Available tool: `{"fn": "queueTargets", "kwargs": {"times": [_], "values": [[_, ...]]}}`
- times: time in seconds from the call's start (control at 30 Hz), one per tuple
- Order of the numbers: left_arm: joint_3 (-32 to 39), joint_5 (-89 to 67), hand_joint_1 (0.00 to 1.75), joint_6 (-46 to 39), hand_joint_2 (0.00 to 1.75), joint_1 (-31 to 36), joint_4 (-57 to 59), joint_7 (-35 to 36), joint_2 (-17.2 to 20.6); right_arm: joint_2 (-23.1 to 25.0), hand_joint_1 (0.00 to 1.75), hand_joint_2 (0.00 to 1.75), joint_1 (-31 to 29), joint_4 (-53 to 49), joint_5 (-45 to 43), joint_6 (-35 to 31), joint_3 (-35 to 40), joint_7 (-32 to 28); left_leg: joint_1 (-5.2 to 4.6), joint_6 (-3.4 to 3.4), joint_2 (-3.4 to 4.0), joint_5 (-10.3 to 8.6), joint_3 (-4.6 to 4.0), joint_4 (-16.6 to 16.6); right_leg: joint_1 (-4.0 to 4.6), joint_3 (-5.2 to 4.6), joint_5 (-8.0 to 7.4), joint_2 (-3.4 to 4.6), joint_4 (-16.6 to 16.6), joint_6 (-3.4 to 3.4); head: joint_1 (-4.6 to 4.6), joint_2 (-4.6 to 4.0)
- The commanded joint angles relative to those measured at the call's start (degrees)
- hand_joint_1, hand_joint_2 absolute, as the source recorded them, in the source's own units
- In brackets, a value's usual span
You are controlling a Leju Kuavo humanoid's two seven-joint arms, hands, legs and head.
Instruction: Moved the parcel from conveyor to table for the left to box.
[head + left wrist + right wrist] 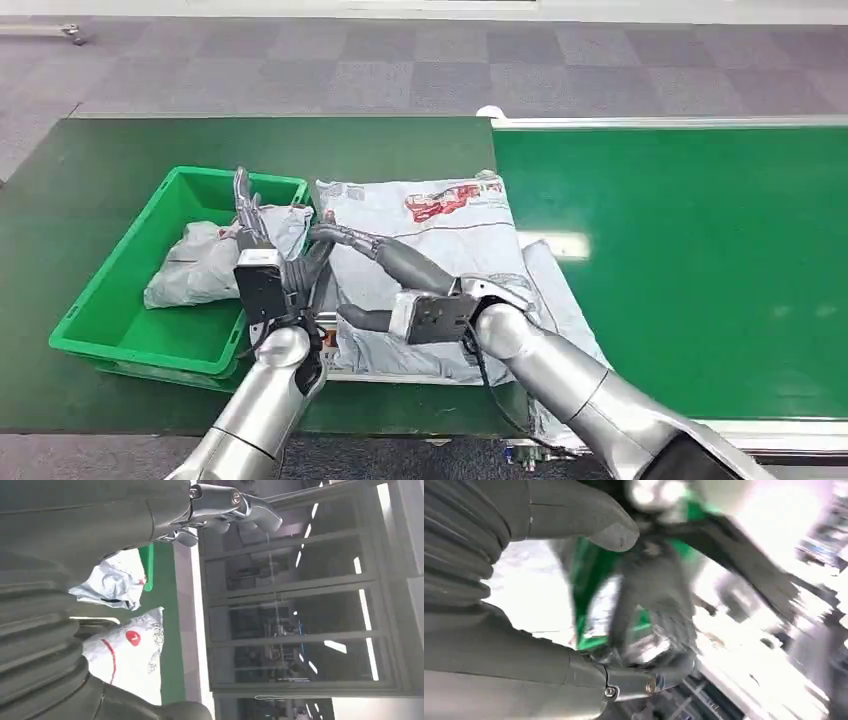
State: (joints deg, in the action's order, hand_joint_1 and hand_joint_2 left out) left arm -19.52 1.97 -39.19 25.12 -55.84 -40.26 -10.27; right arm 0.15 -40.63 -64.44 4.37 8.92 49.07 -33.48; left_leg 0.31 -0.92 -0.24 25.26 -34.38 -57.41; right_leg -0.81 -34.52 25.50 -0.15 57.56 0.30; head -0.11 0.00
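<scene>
Head view | parcel (440, 230) flat on weighing scale just right of green box (100, 330), long axis running away from robot | right hand (385, 270) moving above it, fingers spread, no grip | left hand (262, 250) nearer box, released | parcels: three, one (200, 262) boxed.

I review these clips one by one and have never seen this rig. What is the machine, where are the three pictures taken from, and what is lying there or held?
A humanoid robot with two silver arms. The wide picture looks down from its head; the other two come from wrist cameras, turned and blurry. A flat grey plastic mailer parcel lies on a weighing scale on the dark green table, beside the bright green conveyor belt. The right robot hand moves above it. The left robot hand hovers over the green plastic crate, holding nothing, above a crumpled grey bag.
</scene>
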Motion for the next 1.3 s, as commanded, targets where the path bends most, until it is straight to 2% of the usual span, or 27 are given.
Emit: {"fn": "queueTargets", "kwargs": {"times": [0.03,0.17,0.23,0.27,0.33,0.47,0.53,0.57,0.63,0.7,0.77,0.87,0.9,0.93,1.17,1.23,1.3], "values": [[2.7,0.4,0.00,-0.7,1.75,1.5,2.7,0.3,1.0,-3.0,0.00,1.75,1.1,-6.6,-3.8,-2.3,-7.3,2.2,0.02,0.03,-0.07,-0.01,0.09,0.0,0.03,0.13,0.01,-0.09,-0.1,-0.01,0.00,0.00],[3.3,0.3,0.00,-0.8,1.75,1.1,2.2,0.3,1.2,-3.3,0.00,1.75,1.6,-6.7,-4.8,-4.3,-9.0,2.0,0.01,0.02,-0.05,-0.01,0.06,0.0,0.02,0.10,0.00,-0.07,-0.1,-0.02,0.00,0.00],[4.7,0.0,0.00,-0.8,1.75,0.4,1.3,0.3,1.3,-3.3,0.00,1.75,2.7,-7.6,-2.7,-11.5,-10.8,1.3,0.04,0.02,-0.02,0.01,0.14,0.1,0.04,0.18,0.00,-0.04,-0.1,-0.03,0.00,0.00],[4.7,0.0,0.00,-0.8,1.75,0.4,1.3,0.3,1.3,-3.3,0.00,1.75,2.7,-7.6,-2.7,-11.5,-10.8,1.3,0.04,0.02,-0.04,0.01,0.14,0.1,0.05,0.20,-0.01,-0.06,-0.1,-0.03,0.00,0.00],[4.5,0.3,0.00,0.3,1.75,-0.2,0.4,0.3,2.0,-4.2,0.00,1.75,5.0,-9.7,-0.4,-19.0,-13.0,0.8,0.03,0.03,0.01,0.02,0.17,0.1,0.04,0.20,-0.01,-0.02,-0.1,-0.05,0.00,0.00],[4.1,0.1,0.00,1.2,1.75,-0.5,-0.1,0.3,2.8,-5.8,0.00,1.75,7.3,-10.0,-1.3,-22.7,-15.7,0.0,0.05,0.02,-0.14,0.01,0.14,0.1,0.06,0.23,0.01,-0.15,-0.1,-0.03,0.00,0.00],[4.4,-0.3,0.00,1.5,1.75,-1.3,-1.8,0.3,3.0,-7.5,0.00,1.75,8.8,-8.4,-2.4,-27.9,-19.5,-2.4,0.05,0.04,-0.13,0.00,0.25,0.2,0.06,0.35,0.00,-0.17,-0.2,-0.04,0.00,0.00],[4.4,-0.3,0.00,1.5,1.75,-1.3,-1.8,0.3,3.0,-7.5,0.00,1.75,8.8,-8.4,-2.4,-27.9,-19.5,-2.4,0.06,0.03,-0.15,0.00,0.13,0.1,0.07,0.25,0.00,-0.18,-0.2,-0.02,0.00,0.00],[4.6,-0.5,0.00,1.7,1.75,-1.9,-2.6,0.3,3.1,-9.5,0.00,1.75,11.1,-8.0,-1.0,-35.6,-23.5,-4.0,0.03,0.03,-0.12,0.00,0.06,0.0,0.03,0.15,0.00,-0.15,-0.1,-0.02,0.00,0.00],[4.7,-0.4,0.00,1.8,1.75,-2.2,-2.8,0.3,3.3,-10.5,0.00,1.75,12.3,-8.0,-1.6,-36.8,-25.1,-4.2,0.02,0.03,-0.16,-0.02,0.10,0.1,0.02,0.20,-0.01,-0.18,-0.1,-0.01,0.00,0.00],[4.8,-0.4,0.00,2.4,1.75,-2.5,-2.9,0.3,3.5,-12.2,0.00,1.75,15.9,-8.7,-1.4,-40.8,-28.2,-4.2,0.04,0.04,-0.27,-0.02,0.16,0.1,0.03,0.32,0.01,-0.30,-0.2,-0.02,0.00,0.00],[4.9,-0.4,0.00,2.7,1.75,-2.5,-2.9,0.3,3.6,-13.2,0.00,1.75,21.7,-8.2,-3.7,-42.8,-32.9,-5.4,0.08,0.05,-0.39,-0.03,0.30,0.2,0.08,0.53,0.02,-0.44,-0.4,-0.03,0.00,0.00],[4.7,-0.5,0.00,3.2,1.75,-2.3,-2.3,0.3,3.9,-11.8,0.00,1.75,24.3,-6.8,-6.3,-44.0,-36.5,-4.0,0.06,0.03,-0.34,-0.01,0.19,0.1,0.05,0.39,0.04,-0.38,-0.2,-0.03,0.00,0.00],[4.7,-0.5,0.00,3.3,1.75,-2.4,-2.4,0.3,4.0,-11.5,0.00,1.75,26.3,-6.0,-7.7,-42.9,-38.0,-5.9,0.06,0.04,-0.37,-0.01,0.30,0.2,0.06,0.50,0.04,-0.42,-0.3,-0.04,0.00,0.00],[4.7,-0.5,0.00,4.0,1.75,-2.2,-1.9,0.3,4.1,-10.3,0.00,1.75,26.8,-2.1,-8.6,-41.5,-39.6,-5.7,0.05,0.04,-0.07,0.11,0.13,0.1,0.06,0.22,0.02,-0.15,-0.2,-0.03,0.00,0.00],[4.5,-0.5,0.00,4.6,1.75,-2.0,-1.6,0.3,4.1,-10.3,0.00,1.75,26.1,1.7,-4.2,-43.8,-39.1,-6.3,0.01,0.04,-0.06,0.08,0.18,0.2,0.02,0.25,0.01,-0.13,-0.2,-0.03,0.00,0.00],[4.4,-0.6,0.00,4.9,1.75,-2.1,-1.8,0.3,4.2,-10.0,0.00,1.75,25.6,5.3,-5.7,-40.0,-39.6,-5.0,0.04,0.04,0.00,0.10,0.21,0.1,0.06,0.28,-0.01,-0.08,-0.2,-0.03,0.00,0.00]]}}
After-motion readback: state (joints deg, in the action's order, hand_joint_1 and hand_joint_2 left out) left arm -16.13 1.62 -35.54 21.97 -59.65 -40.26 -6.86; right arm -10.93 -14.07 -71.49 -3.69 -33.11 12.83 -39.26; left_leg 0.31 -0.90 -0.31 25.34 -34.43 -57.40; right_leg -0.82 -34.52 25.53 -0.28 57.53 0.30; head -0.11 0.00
